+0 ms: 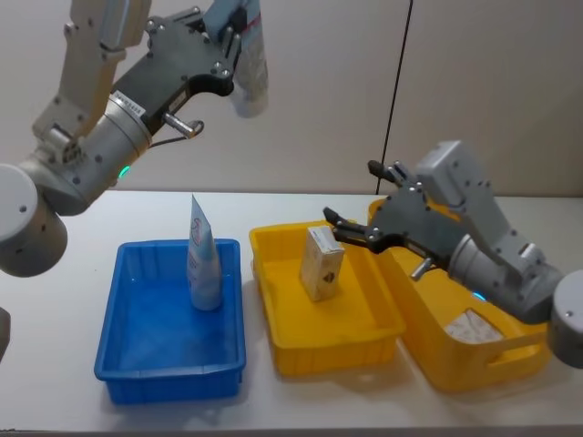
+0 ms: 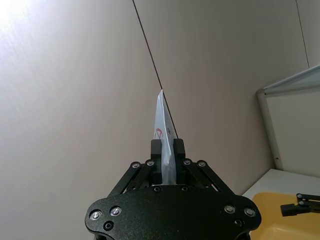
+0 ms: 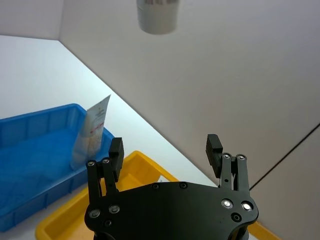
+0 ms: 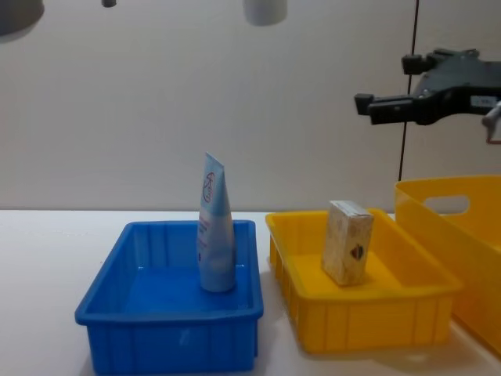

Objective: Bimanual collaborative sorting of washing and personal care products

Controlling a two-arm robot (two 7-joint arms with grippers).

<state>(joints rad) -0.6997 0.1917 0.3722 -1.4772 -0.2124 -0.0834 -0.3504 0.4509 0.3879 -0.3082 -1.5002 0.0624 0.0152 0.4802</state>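
- The left arm is raised with its elbow bent. The left tool [image 1: 239, 44] is high above the blue tray [image 1: 173, 381], and its fingers are clamped on a tube [image 1: 251, 68] that hangs cap-down.
- The right arm reaches in low from the right. The right tool [image 1: 352, 193] is right of the blue tray and above it, over the yellow tray [image 1: 337, 353], with its fingers spread apart and holding nothing.
- A second tube [image 1: 204, 266] stands upright on its cap inside the blue tray, towards the far right corner.
- A carton [image 1: 321, 262] stands on end, slightly tilted, in the yellow tray, which sits on the table [image 1: 55, 300] just right of the blue tray.
- A yellow bin [image 1: 474, 369] sits farther right of the blue tray and is cut off at the edge. The right arm partly hides a pale marbled thing inside it, and I cannot tell what it is.
- The held tube's flat end is cut off at the top of the head view.
- Both tubes carry a red logo, but the writing is too small to read. The carton has a dark diamond mark.
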